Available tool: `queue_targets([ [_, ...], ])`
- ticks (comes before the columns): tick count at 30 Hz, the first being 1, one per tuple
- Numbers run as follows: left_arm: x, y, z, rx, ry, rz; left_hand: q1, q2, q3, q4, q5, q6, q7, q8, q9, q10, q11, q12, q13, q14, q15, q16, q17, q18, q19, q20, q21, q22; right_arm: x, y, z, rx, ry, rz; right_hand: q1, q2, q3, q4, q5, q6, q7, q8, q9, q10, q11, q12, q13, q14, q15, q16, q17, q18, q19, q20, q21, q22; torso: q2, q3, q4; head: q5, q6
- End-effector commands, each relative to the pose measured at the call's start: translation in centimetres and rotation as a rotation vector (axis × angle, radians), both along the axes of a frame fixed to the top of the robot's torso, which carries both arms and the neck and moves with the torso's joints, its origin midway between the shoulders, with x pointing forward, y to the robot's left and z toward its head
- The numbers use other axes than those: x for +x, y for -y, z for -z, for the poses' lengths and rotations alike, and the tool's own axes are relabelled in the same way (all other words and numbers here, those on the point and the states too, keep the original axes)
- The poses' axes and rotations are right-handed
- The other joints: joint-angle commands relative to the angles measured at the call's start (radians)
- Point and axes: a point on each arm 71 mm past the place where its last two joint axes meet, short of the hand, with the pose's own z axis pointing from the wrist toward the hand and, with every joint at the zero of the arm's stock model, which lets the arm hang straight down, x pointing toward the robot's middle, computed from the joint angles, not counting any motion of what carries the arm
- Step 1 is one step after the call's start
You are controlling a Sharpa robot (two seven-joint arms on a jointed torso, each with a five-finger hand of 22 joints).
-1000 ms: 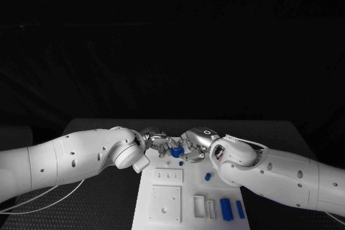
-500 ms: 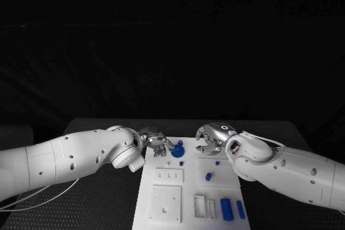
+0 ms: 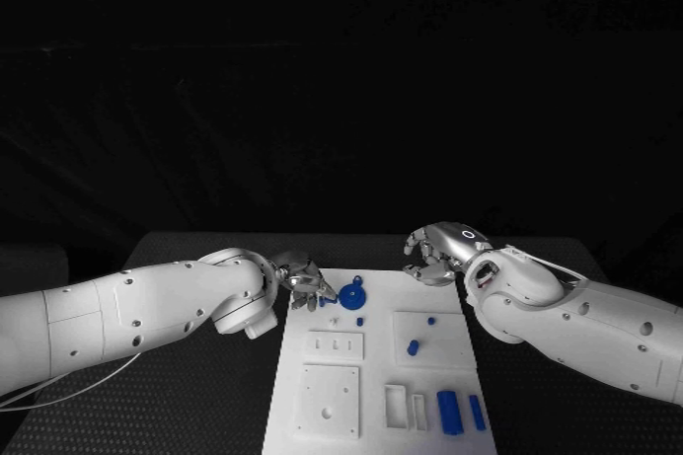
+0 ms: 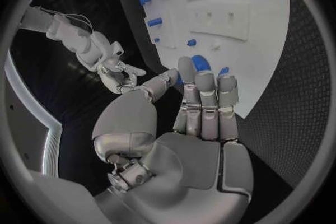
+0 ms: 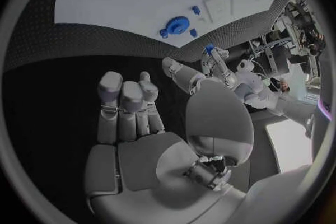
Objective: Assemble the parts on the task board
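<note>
small blue part in left hand, right hand empty, blue gear (image 3: 351, 298) on task board (image 3: 373, 396)

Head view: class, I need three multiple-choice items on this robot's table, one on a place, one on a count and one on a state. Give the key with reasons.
1. Where does the round blue toothed part lie?
A. At the far end of the white task board
B. On the black table
C. In the right robot hand

2. How many long blue cylinders lie at the board's near right corner?
A. One
B. Two
C. Four

3. The right robot hand is:
A. gripping a cylinder
B. pressing on the board
C. open, holding nothing

Key: 1 A, as it sits on the board beside the left robot hand. 2 B, as a pair lies side by side. 3 C, as its fingers are apart and nothing is in them.
</note>
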Motion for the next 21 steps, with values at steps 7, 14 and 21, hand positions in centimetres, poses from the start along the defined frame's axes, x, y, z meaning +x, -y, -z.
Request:
queue_targets([
  [7,-1.1,-1.0,0.4,0.059,0.091,-0.038,0.002,-0.024,0.006,0.002,0.034,0.141,-0.071,0.009,0.090,0.026,-0.011,0.023,0.018,0.037,-0.030,0.030,0.005,0.001,0.026,-0.115,0.013,0.007,0.4,0.9,-0.8,0.156,0.010,0.011,0.003,-0.010,0.007,0.011,0.008,0.094,0.009,-0.009,-0.004,-0.015,-0.001,-0.012,-0.005,-0.004,-0.005,-0.013,-0.004,0.044,-0.003,-0.003,-0.010,-0.004,-0.001,-0.0001,0.0010,0.005,-0.018],
  [14,-2.4,-0.3,0.7,0.028,0.112,-0.027,0.004,-0.043,0.004,-0.002,0.087,0.169,-0.082,0.010,0.110,0.039,-0.021,0.053,0.041,0.052,-0.039,0.061,0.009,0.003,0.042,-0.122,0.026,0.017,1.0,1.5,-1.1,0.193,0.009,0.031,0.008,-0.011,0.003,0.011,0.020,0.066,0.020,-0.026,-0.011,-0.033,0.009,-0.045,-0.030,-0.022,0.004,-0.054,-0.022,0.044,-0.033,0.007,-0.044,-0.017,-0.001,-0.0004,0.0034,0.003,-0.030],
  [21,-3.1,0.6,1.4,0.039,0.139,-0.018,0.011,-0.055,0.002,-0.006,0.097,0.191,-0.090,0.009,0.125,0.039,-0.030,0.088,0.070,0.061,-0.046,0.091,0.013,0.005,0.052,-0.127,0.039,0.028,1.4,1.9,-1.3,0.216,0.004,0.047,0.008,-0.011,-0.001,0.012,0.024,0.063,0.021,-0.027,-0.011,-0.039,0.010,-0.052,-0.037,-0.026,0.004,-0.064,-0.025,0.044,-0.038,0.009,-0.053,-0.021,0.000,-0.0011,0.0018,0.002,-0.041],
])
